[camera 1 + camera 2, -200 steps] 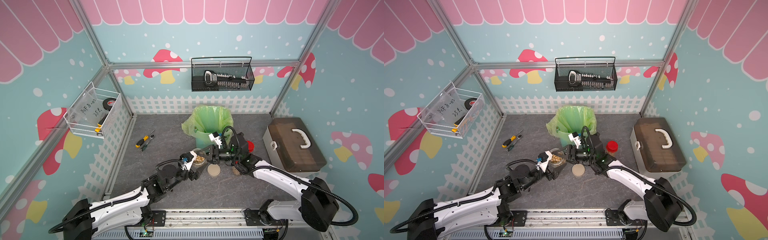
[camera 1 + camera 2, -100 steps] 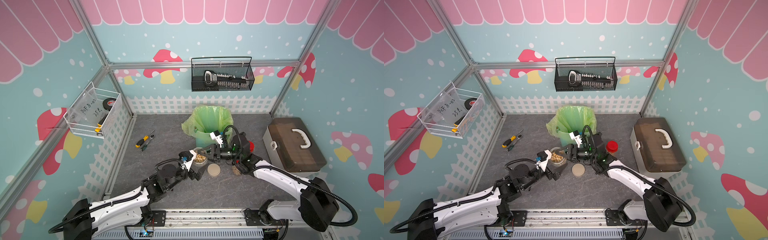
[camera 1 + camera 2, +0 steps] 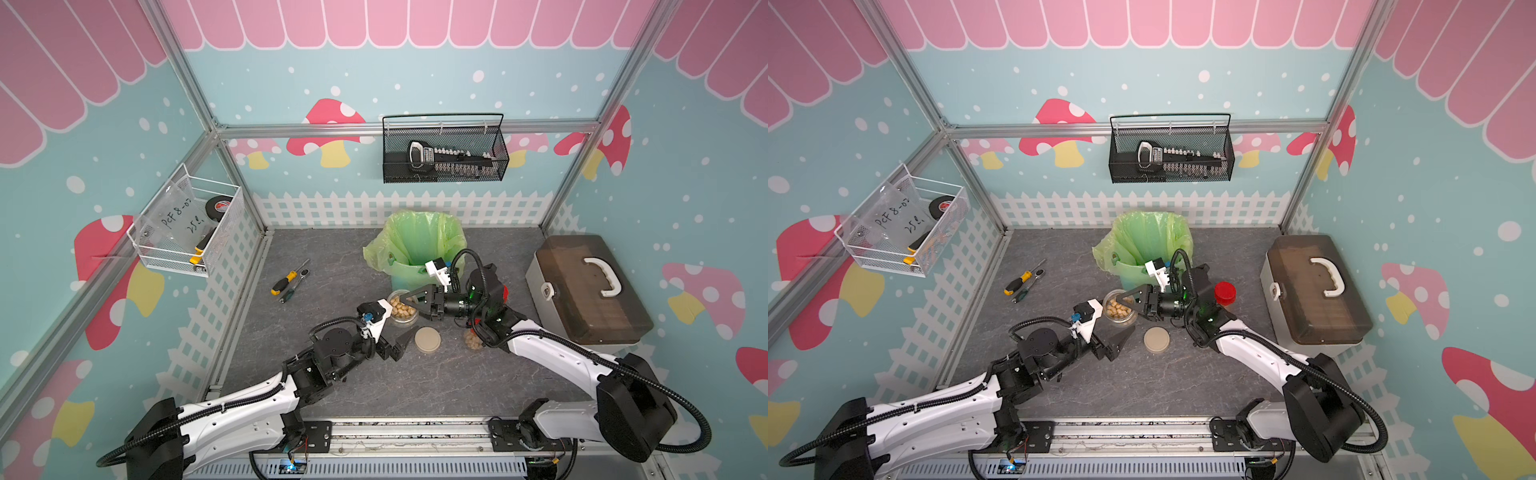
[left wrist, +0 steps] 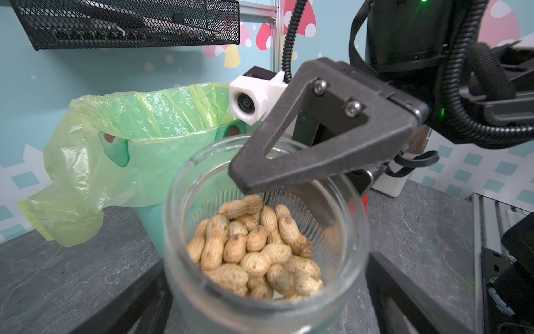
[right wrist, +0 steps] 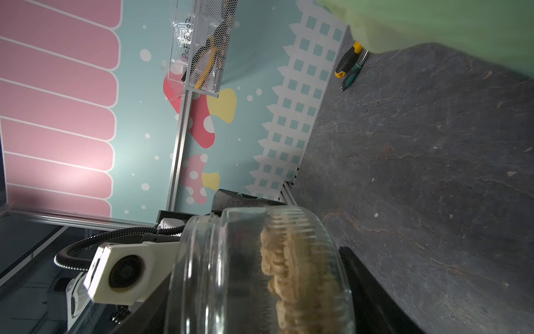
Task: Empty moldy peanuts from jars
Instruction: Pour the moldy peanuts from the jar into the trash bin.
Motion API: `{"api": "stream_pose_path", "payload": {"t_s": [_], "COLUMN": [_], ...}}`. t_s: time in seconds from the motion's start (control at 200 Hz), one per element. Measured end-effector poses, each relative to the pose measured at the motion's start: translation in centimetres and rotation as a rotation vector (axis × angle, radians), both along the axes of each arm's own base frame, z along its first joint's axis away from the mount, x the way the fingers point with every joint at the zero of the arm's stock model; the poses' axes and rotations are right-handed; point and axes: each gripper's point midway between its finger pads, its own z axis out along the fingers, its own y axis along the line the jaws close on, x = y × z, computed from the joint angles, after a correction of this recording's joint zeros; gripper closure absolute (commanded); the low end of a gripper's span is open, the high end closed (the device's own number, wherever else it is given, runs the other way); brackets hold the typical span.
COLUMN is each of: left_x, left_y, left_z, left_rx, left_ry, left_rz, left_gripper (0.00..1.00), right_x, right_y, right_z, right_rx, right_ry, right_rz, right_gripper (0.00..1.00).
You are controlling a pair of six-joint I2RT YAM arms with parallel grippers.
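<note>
An open clear jar (image 3: 402, 316) (image 3: 1119, 319) of moldy peanuts (image 4: 254, 251) sits just in front of the bin. My right gripper (image 3: 409, 305) (image 5: 260, 303) is shut on it, reaching in from the right. My left gripper (image 3: 397, 322) (image 4: 267, 303) is open; its fingers (image 4: 135, 300) stand apart from the glass on either side. The jar's beige lid (image 3: 428, 340) (image 3: 1157, 339) lies flat on the table nearby. A red-lidded jar (image 3: 1224, 293) stands behind the right arm. Another jar with peanuts (image 3: 473, 340) shows partly under that arm.
The teal bin with a green bag (image 3: 415, 245) stands behind the jar. A brown toolbox (image 3: 590, 286) is at the right. A screwdriver and a ratchet wrench lie at the left. A black mesh basket (image 3: 444, 149) and a white wire basket (image 3: 187, 228) hang on the walls.
My left gripper has opened wide and let go of the open jar. The right gripper has kept its hold on the jar, which has barely moved.
</note>
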Motion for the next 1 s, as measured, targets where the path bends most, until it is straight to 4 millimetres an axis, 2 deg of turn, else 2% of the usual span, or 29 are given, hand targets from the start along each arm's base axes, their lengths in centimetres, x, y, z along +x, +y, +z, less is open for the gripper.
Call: {"api": "stream_pose_path", "payload": {"t_s": [0.235,0.47,0.595,0.755,1.001], "left_x": [-0.7,-1.5,-1.6,-1.6,-1.6], "left_y": [0.7,1.1,1.1,1.0,1.0], "left_z": [1.4,1.4,1.5,1.5,1.6], "left_rx": [-0.054,-0.082,-0.087,-0.09,-0.092], "left_ry": [-0.02,-0.02,-0.02,-0.021,-0.022], "left_rz": [-0.011,-0.033,-0.038,-0.041,-0.041], "left_gripper": [0.01,0.01,0.01,0.01,0.01], "right_x": [1.8,2.4,3.0,3.3,5.1], "right_y": [-1.3,-3.0,-3.7,-4.0,-5.9], "right_z": [-0.2,1.3,3.0,6.2,10.0], "right_rx": [-0.009,0.001,0.018,0.059,0.102], "right_ry": [-0.018,-0.064,-0.084,-0.125,-0.178], "right_rz": [-0.078,-0.13,-0.15,-0.148,-0.195], "right_gripper": [0.5,0.5,0.5,0.5,0.51]}}
